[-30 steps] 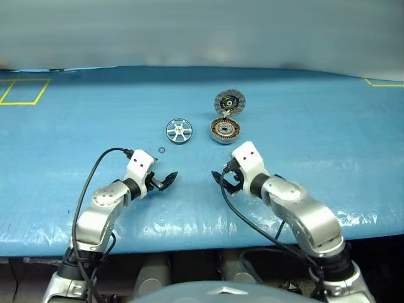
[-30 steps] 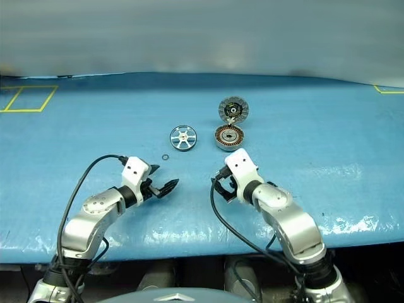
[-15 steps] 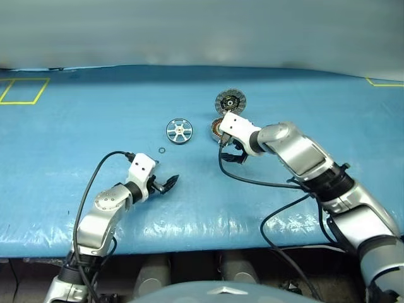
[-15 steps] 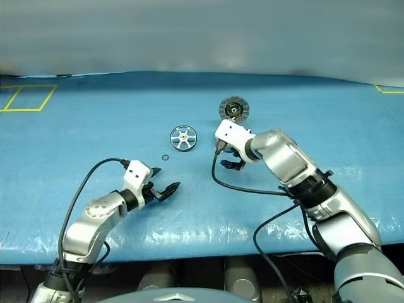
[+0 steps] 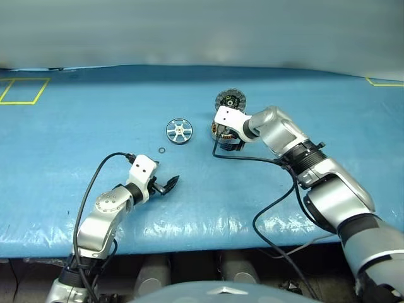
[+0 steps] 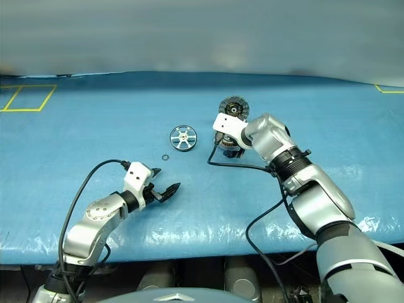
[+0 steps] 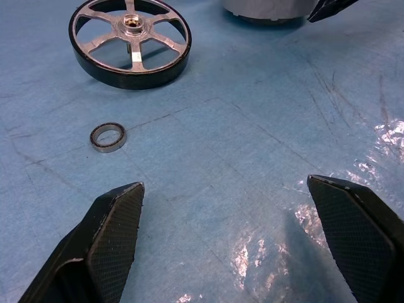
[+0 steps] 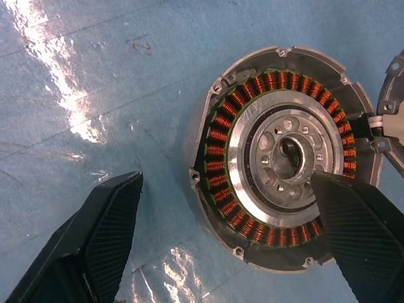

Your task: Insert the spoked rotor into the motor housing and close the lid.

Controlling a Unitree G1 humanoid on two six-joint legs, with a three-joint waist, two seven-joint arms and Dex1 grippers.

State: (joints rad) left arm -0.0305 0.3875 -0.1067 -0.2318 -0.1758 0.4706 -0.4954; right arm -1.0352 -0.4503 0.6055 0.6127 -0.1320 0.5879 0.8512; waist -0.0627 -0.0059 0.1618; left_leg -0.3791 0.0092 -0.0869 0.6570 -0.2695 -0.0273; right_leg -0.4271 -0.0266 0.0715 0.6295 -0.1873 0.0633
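The spoked rotor (image 5: pixel 179 131) lies flat on the blue table (image 5: pixel 76 126), a shiny silver wheel, also seen in the left wrist view (image 7: pixel 130 41). Just right of it stands the motor housing (image 8: pixel 218 146) with copper windings and a silver centre. Its hinged lid (image 5: pixel 230 100) stands open behind it, dark face showing. My right gripper (image 5: pixel 230 142) hovers open over the housing and hides most of it from the head views. One finger (image 8: pixel 353 227) is over the centre, the other beside the cup. My left gripper (image 5: pixel 168 184) is open and empty, nearer the front and left of the rotor.
A small metal ring (image 5: pixel 161 150) lies loose between the rotor and my left gripper, also in the left wrist view (image 7: pixel 108 136). Yellow tape marks sit at the far left (image 5: pixel 22 91) and far right (image 5: pixel 382 82) corners. The table's front edge runs below both arms.
My right arm has reached forward from the front of the table to over the motor housing, turning its wrist. The left arm has stayed put.
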